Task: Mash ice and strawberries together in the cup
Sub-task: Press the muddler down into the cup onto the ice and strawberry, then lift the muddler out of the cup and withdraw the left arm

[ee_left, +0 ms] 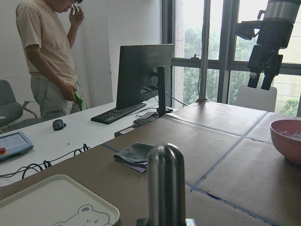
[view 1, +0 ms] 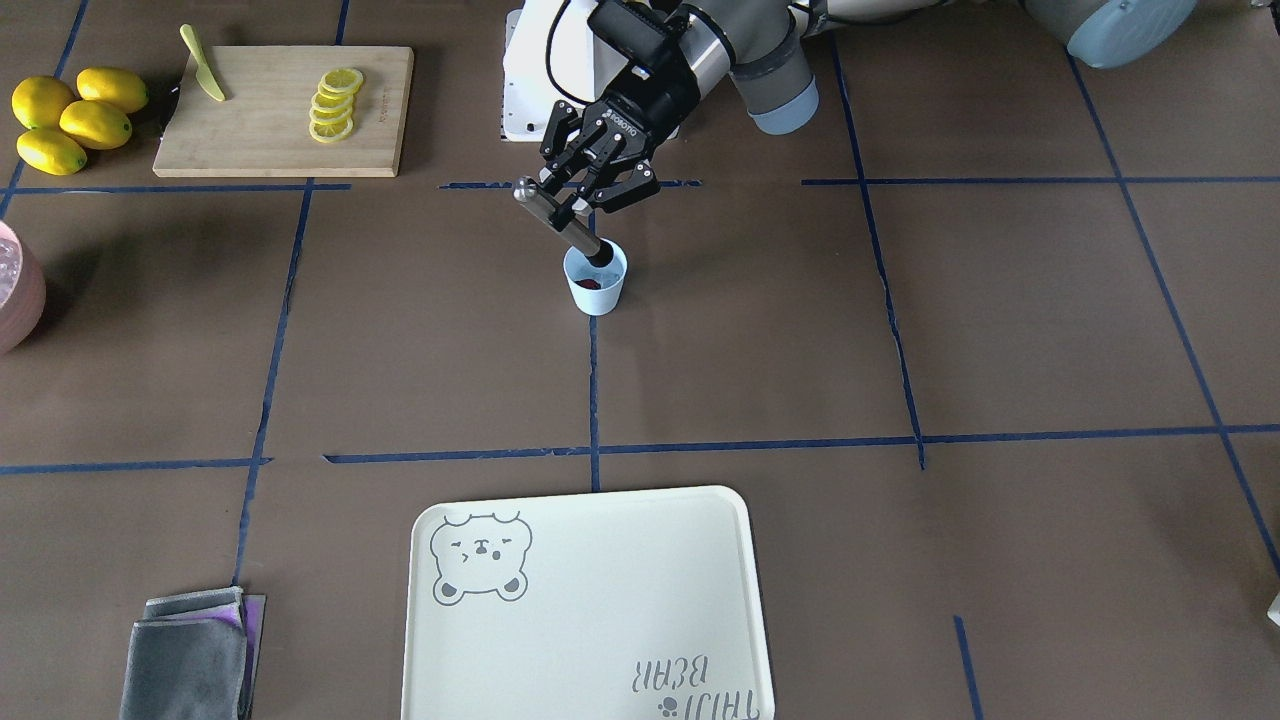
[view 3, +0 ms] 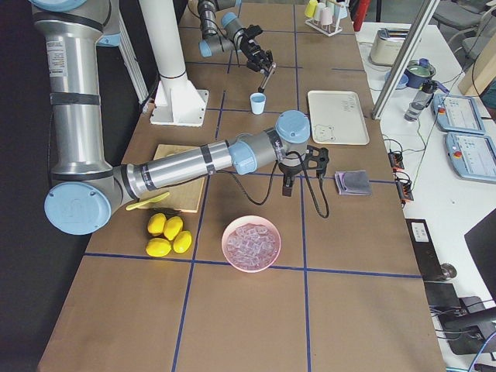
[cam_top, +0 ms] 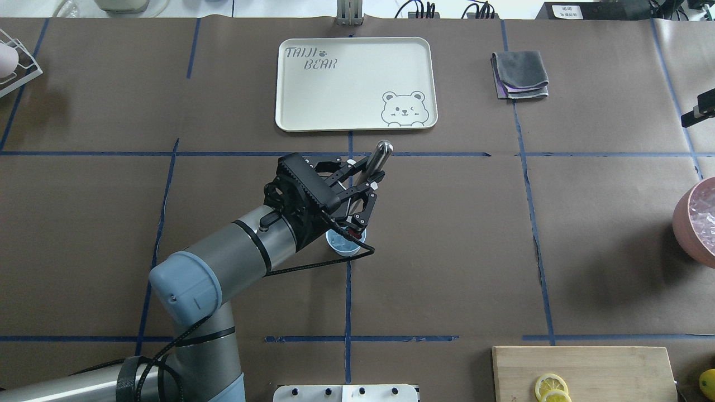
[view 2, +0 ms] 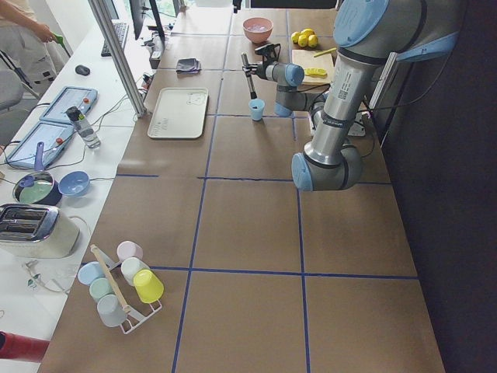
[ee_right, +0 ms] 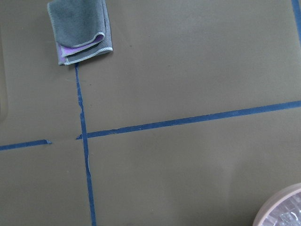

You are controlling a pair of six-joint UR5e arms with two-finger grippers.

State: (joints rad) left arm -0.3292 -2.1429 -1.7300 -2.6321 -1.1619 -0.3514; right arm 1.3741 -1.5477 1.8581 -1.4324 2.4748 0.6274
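Left gripper (view 1: 592,190): fingers (view 1: 628,190) clenched on the shaft of a polished steel muddler rod (view 1: 582,238), roughly mid-length. The rod is tilted: the rounded top leans away from the robot toward the operators' edge, and the dark lower end hangs just above the small pale-blue tapered plastic cup (view 1: 597,293).

The cup stands upright just below the fingertips, apart from them; the rod is not in it yet. It sits mid-table on a blue tape line of the brown paper-covered table (view 1: 900,350), between the robot-side edge and the cream bear-print tray (view 1: 600,600) at the operators' edge.

One small dark-red strawberry piece (view 1: 590,283) lies on the cup's bottom, below the rod's tip. I can't make out any ice in the cup.

Right gripper (view 3: 306,169) hangs above the table toward the robot's right end, near the large pink bowl (view 3: 225,242) of ice cubes. Its fingers are spread.
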